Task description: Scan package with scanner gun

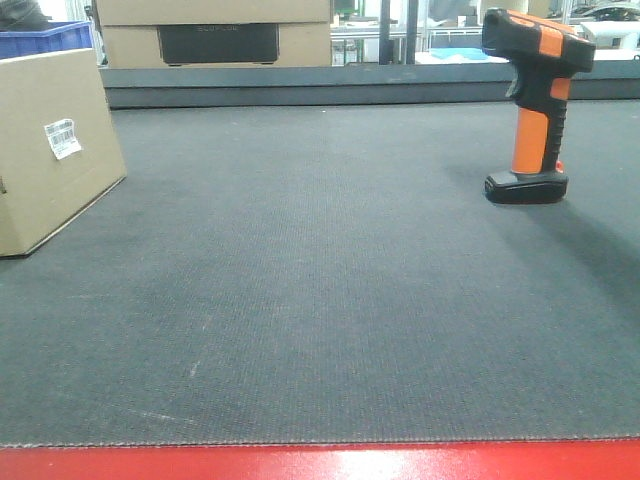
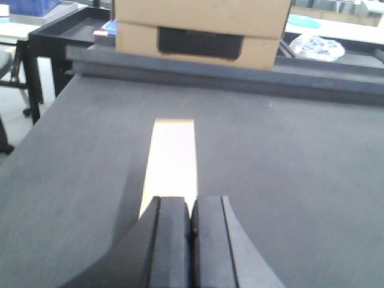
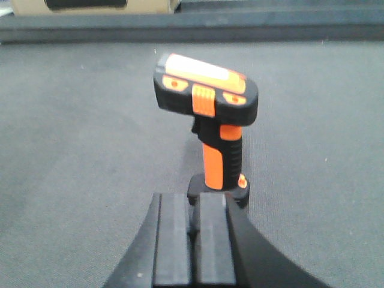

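Standing upright on its flat black base, the scanner gun (image 1: 536, 100) sits at the far right of the dark woven table mat (image 1: 320, 300), orange handle vertical and black head pointing left. Well apart from it, at the left edge of the front view, the package (image 1: 50, 145) rests on the mat, a plain brown cardboard box with a small white barcode label (image 1: 62, 138) on the side facing the camera.

From the right wrist view, the right gripper (image 3: 193, 249) has its two black fingers pressed together with nothing between them, just near of the scanner gun (image 3: 207, 117), whose base partly hides behind the fingertips; whether they touch it I cannot tell.

From the left wrist view, the left gripper (image 2: 191, 246) is likewise pressed together and holds nothing, with the narrow top of the package (image 2: 173, 159) running away from it, pale in the glare.

Beyond the raised far edge of the table stands a larger cardboard box (image 1: 215, 30) with a dark rectangular panel, and a blue crate (image 1: 45, 40) shows at the far left.
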Controlling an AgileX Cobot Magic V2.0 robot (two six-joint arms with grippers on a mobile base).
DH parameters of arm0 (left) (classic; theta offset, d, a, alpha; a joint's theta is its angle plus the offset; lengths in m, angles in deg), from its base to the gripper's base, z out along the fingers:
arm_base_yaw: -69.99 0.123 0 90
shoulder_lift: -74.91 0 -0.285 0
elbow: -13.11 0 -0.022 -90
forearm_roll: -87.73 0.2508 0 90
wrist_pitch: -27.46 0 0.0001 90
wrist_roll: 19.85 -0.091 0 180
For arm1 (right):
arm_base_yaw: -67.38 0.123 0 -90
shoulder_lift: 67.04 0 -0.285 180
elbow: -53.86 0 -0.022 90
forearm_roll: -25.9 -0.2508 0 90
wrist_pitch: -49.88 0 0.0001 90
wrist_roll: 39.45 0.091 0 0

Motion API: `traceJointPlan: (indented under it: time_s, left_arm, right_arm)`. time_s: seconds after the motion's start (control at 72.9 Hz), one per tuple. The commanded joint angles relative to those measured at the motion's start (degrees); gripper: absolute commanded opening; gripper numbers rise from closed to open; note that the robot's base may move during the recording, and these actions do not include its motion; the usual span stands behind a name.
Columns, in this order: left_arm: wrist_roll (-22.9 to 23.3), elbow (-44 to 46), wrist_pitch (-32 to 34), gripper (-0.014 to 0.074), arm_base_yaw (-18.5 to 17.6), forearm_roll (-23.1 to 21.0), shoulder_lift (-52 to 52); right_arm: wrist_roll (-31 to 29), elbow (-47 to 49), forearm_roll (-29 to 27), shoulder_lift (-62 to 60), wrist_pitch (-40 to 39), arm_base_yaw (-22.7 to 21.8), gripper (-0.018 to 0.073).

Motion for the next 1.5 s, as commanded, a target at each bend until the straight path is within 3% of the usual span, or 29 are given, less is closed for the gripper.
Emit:
traceJointPlan:
  time_s: [0.0, 0.11, 0.316, 0.48, 0.714, 0.878, 1.482]
  left_arm:
    - [-0.11, -4.84, 2.65, -0.0111, -0.20, 2.04, 2.37]
    - [-0.11, -9.09, 2.46, -0.0111, -0.20, 2.47, 4.95]
    - [-0.11, -18.23, 11.71, -0.0111, -0.20, 2.04, 13.40]
    - [-0.11, -22.25, 10.76, -0.0111, -0.20, 2.04, 21.79]
    - [-0.11, -22.38, 1.43, -0.0111, -0.20, 2.04, 33.09]
    - [-0.11, -22.38, 0.86, -0.0111, -0.20, 2.04, 38.10]
    - [-0.11, -22.38, 1.24, -0.0111, -0.20, 2.04, 40.05]
  right_arm:
    - [-0.10, -1.45, 0.32, -1.96, -0.36, -0.02, -0.0168]
    - [-0.10, -3.81, 0.32, -4.08, -0.76, -0.02, -0.0168]
    - [-0.10, -9.66, 0.32, -12.35, 1.37, -0.02, -0.0168]
    - [-0.10, -12.34, 0.32, -20.78, 4.78, -0.02, -0.0168]
    - [-0.10, -12.43, 0.32, -30.09, 11.97, -0.02, -0.0168]
    - [-0.10, -12.43, 0.20, -33.75, 12.07, -0.02, -0.0168]
    - [-0.10, -12.43, 0.20, -33.86, 11.94, -0.02, -0.0168]
